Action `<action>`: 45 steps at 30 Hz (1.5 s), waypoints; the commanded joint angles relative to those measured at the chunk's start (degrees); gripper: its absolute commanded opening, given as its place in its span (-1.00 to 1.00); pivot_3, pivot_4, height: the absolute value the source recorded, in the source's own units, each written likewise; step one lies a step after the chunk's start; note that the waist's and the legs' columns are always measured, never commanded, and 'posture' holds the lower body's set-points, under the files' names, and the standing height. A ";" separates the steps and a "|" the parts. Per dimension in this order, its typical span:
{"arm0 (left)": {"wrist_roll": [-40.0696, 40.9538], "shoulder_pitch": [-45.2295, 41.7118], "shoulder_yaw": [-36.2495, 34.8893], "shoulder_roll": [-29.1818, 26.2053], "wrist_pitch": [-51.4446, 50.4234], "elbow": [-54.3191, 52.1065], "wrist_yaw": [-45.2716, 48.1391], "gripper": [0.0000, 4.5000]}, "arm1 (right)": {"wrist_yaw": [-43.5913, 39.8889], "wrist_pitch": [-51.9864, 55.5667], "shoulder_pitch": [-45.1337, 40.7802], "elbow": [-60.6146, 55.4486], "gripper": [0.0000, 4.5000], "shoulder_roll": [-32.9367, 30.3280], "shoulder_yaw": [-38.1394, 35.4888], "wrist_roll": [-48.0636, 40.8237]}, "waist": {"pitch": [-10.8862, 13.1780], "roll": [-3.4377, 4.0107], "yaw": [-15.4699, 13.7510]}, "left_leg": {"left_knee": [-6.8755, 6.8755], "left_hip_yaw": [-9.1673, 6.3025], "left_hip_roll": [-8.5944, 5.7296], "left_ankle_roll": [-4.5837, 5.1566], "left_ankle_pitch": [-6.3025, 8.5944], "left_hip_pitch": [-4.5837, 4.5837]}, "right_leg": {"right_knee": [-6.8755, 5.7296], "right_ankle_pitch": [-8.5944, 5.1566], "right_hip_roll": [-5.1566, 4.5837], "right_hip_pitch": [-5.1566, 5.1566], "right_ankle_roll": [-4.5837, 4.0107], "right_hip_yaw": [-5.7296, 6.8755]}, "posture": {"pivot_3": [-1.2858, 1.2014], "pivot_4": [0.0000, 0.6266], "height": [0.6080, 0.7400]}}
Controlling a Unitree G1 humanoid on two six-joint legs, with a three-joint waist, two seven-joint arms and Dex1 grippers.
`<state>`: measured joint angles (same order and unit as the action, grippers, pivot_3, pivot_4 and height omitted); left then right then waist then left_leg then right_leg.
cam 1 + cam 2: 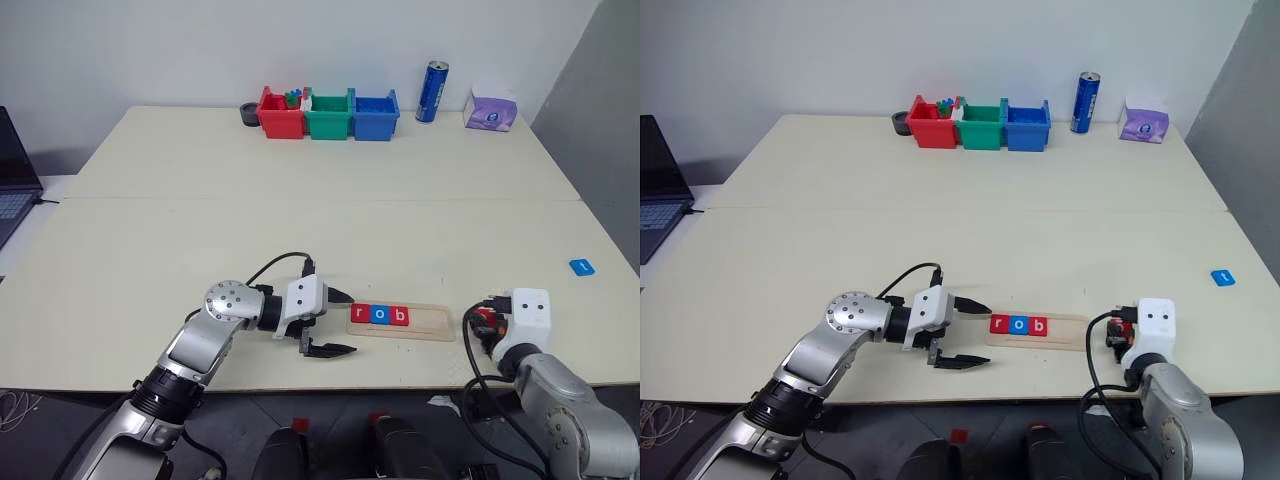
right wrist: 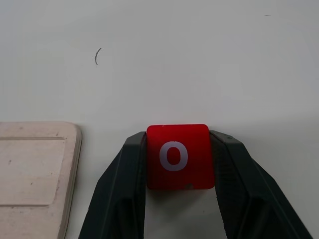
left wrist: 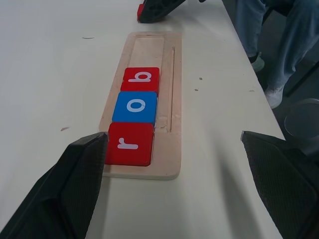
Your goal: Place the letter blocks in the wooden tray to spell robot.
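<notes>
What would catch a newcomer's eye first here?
The wooden tray near the table's front edge, already holding tiles r, o, b. Just right of it, the right gripper is shut on a red o tile. The left gripper hovers open at the tray's left end.

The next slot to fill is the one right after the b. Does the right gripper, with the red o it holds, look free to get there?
Probably yes. The right gripper, shut on the red o, sits just off the wooden tray at its empty end, with bare table between; the left gripper waits at the other end.
</notes>
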<state>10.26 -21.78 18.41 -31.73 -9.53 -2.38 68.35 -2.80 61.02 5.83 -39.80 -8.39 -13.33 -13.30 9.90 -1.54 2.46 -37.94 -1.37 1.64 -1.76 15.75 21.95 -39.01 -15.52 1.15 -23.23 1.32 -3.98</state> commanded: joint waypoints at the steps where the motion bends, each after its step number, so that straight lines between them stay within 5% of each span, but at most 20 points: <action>1: 0.10 -0.62 -0.29 0.09 1.10 -0.76 0.05 1.00 | 1.11 -1.04 -0.58 1.66 -0.03 1.97 -0.94 -0.33 | -0.01 -0.01 0.02 | 0.00 0.00 0.00 0.00 0.00 -0.01 | 0.00 0.00 0.00 0.00 0.00 -0.01 | 0.03 -0.52 1.00; 8: -0.07 -0.46 -0.39 0.00 1.27 -0.58 -0.15 1.00 | 1.02 -0.49 -5.02 -2.44 0.99 1.49 -2.28 -1.16 | 0.02 0.03 0.01 | 0.00 -0.01 0.00 0.00 0.00 0.02 | 0.00 0.00 -0.05 -0.03 0.00 -0.01 | 0.03 -0.52 1.00; 12: -0.17 -0.44 -0.38 0.03 1.36 -0.43 -0.23 1.00 | -3.11 2.36 -9.26 -3.50 0.99 -6.42 -4.53 -2.76 | 0.06 0.07 -0.01 | 0.00 0.01 -0.04 0.00 0.00 0.06 | 0.02 0.00 -0.12 -0.09 0.01 0.01 | 0.03 -0.52 1.00; 17: -0.20 -0.76 -0.26 0.16 1.39 -0.14 -0.10 1.00 | -20.36 1.25 -9.56 1.51 0.99 -25.37 -4.35 -8.34 | 0.08 0.06 -0.22 | 0.01 0.06 -0.10 0.02 0.01 0.12 | 0.11 -0.02 -0.18 -0.07 0.05 0.05 | 0.03 -0.52 1.00; 25: -0.52 -1.38 0.16 0.60 1.44 0.05 -0.09 1.00 | -47.51 -20.76 -5.27 15.88 0.99 -49.35 4.62 -5.37 | 0.13 -0.01 -0.51 | 0.00 0.09 -0.15 0.02 0.01 0.13 | 0.12 -0.03 -0.09 -0.05 0.05 0.10 | 0.03 -0.52 1.00; 40: -0.55 -0.75 -0.04 0.16 0.64 -1.39 -0.47 1.00 | -65.25 -39.42 -20.60 39.03 0.99 -53.05 21.60 5.23 | 0.16 -0.03 -0.65 | -0.03 0.12 -0.08 0.02 0.01 0.09 | 0.08 -0.02 -0.15 -0.04 0.05 0.13 | 0.03 -0.52 1.00; 45: -0.47 -0.34 -0.35 -0.12 0.30 -1.86 -0.76 1.00 | -66.97 -39.24 -21.88 40.52 0.43 -52.26 21.94 5.52 | 0.16 -0.03 -0.70 | -0.04 0.09 -0.07 0.02 0.01 0.08 | 0.07 -0.02 -0.19 -0.03 0.05 0.16 | 0.03 -0.52 1.00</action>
<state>9.61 -22.15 18.73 -31.46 -9.55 -2.06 68.02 -69.27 21.85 -15.22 0.28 -60.57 8.82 -8.18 10.05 -1.57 1.76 -37.99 -1.29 1.58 -1.74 15.75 22.03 -38.94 -15.53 0.96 -23.26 1.37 -3.83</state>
